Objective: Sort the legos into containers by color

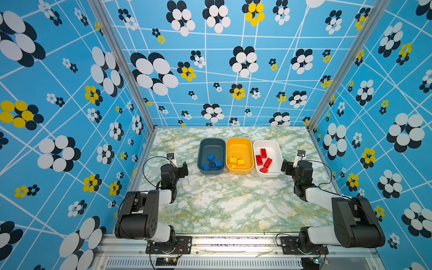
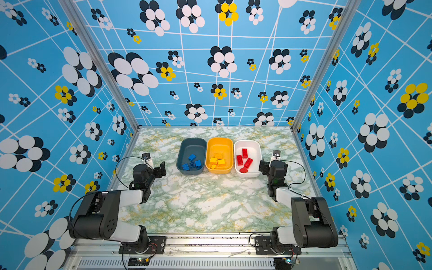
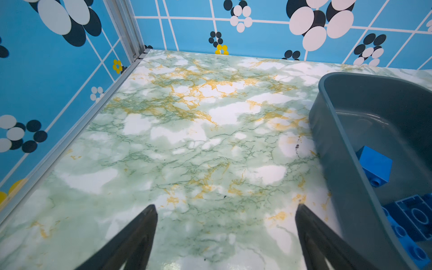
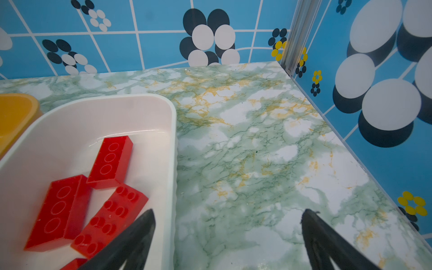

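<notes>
Blue legos (image 1: 211, 157): in teal tub (image 1: 211, 146). Yellow legos (image 1: 240, 161): yellow tub (image 1: 239, 146). Red legos (image 1: 263, 153): white tub (image 1: 275, 152). Probably light, rigid, slick; pinch across flat side walls. Yellow count unclear. Left gripper (image 3: 225, 208), right gripper (image 4: 228, 212): jaws apart, empty.

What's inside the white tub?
Only red bricks lie in the white tub: four in both top views, three long, one tipped at the near end. What lies beneath them is covered. In the right wrist view a finger of the right gripper covers part of one.
</notes>
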`<state>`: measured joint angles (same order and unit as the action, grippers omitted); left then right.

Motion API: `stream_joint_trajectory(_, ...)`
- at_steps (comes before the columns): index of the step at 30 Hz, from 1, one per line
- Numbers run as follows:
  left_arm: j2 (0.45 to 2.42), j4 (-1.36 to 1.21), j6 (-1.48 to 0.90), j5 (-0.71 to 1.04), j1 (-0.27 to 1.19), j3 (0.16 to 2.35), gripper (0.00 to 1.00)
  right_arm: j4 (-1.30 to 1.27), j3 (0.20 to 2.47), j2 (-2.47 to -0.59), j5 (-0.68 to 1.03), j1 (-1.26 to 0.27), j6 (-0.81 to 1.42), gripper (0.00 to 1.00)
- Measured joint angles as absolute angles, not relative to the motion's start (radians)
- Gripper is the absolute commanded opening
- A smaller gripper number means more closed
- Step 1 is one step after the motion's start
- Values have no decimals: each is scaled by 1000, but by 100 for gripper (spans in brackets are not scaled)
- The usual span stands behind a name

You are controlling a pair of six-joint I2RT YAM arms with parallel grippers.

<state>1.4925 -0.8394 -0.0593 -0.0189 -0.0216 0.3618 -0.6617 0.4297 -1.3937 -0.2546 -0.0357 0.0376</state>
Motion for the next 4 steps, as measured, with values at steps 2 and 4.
stream_joint_trajectory(2,1500,-850,-59,-17,-21,358,94,-673,425,-1394,-258,-36,40,99)
stream_joint_trajectory(4,1500,-872,-60,-15,-22,357,94,-683,422,-1396,-258,-36,40,99)
